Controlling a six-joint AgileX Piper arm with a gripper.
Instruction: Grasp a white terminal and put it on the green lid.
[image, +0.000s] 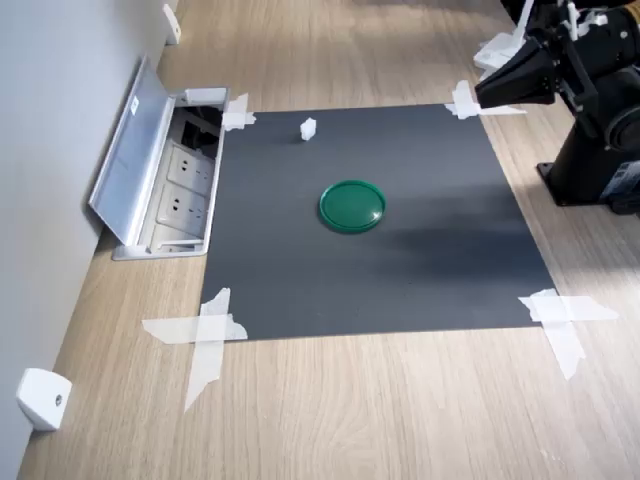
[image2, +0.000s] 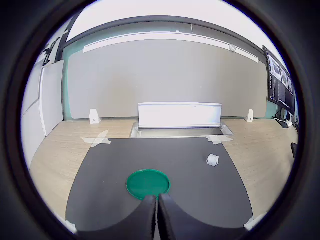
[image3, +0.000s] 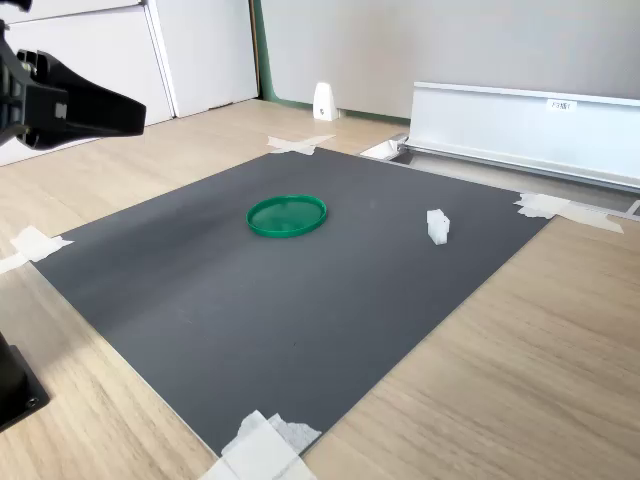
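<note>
Tool (image2: 156, 216) hovering with its jaws together, empty; white terminal (image: 307, 128) sitting at 11 o'clock from green lid (image: 352, 206).

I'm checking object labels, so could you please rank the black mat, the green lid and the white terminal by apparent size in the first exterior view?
1. black mat
2. green lid
3. white terminal
The gaps are plain, so nearness to the camera doesn't blur the order.
</note>
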